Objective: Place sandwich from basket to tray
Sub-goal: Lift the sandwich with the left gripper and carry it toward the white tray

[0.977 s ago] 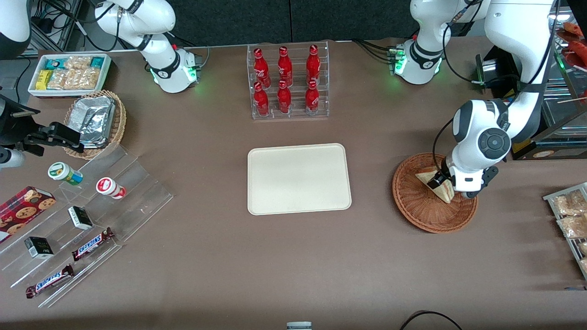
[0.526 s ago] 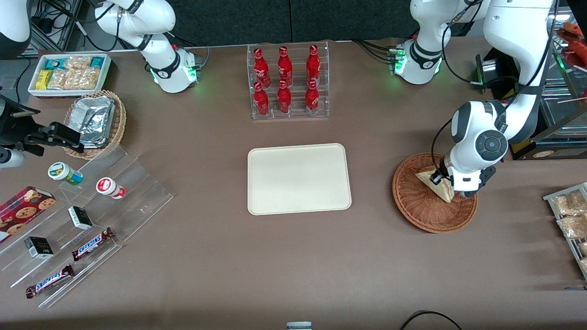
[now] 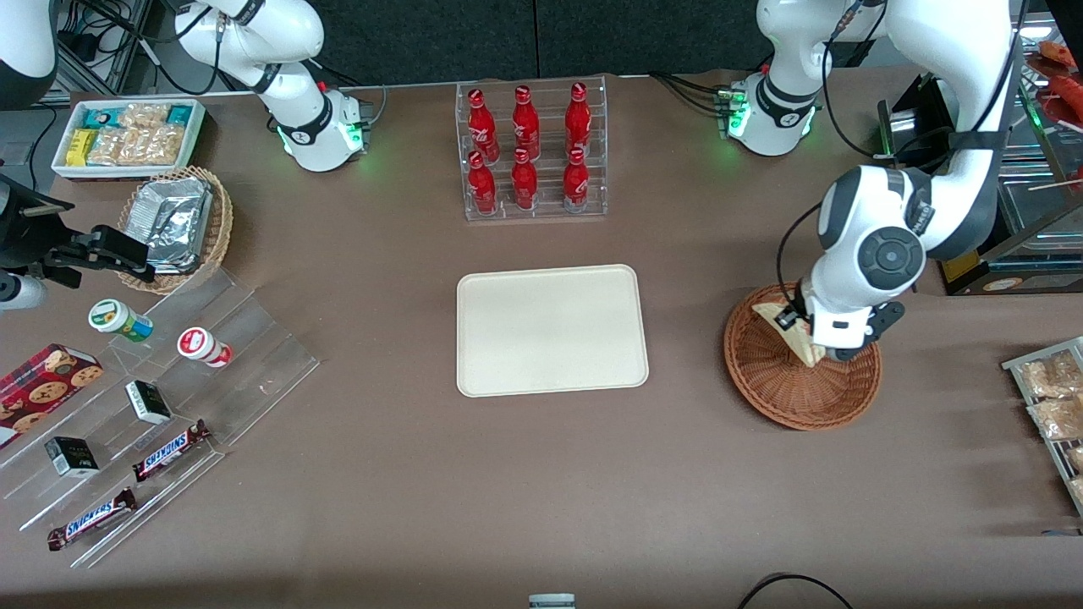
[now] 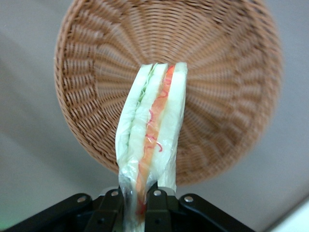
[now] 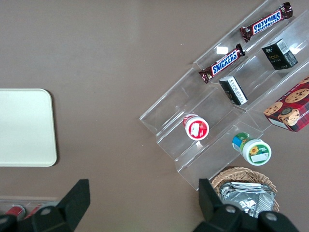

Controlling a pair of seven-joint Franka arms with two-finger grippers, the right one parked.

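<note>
Brown tabletop is shown, with the left gripper (image 4: 137, 205) clamped on the triangular white-bread sandwich (image 4: 152, 133), held clear above the round reddish-brown wicker basket (image 3: 778, 389). For a clean transfer, the wedge should be kept gripped and carried level toward the flat cream rectangular tray (image 3: 552, 330). The rack of red bottles (image 3: 529, 152) stands near but off the path; nothing is seen between.
</note>
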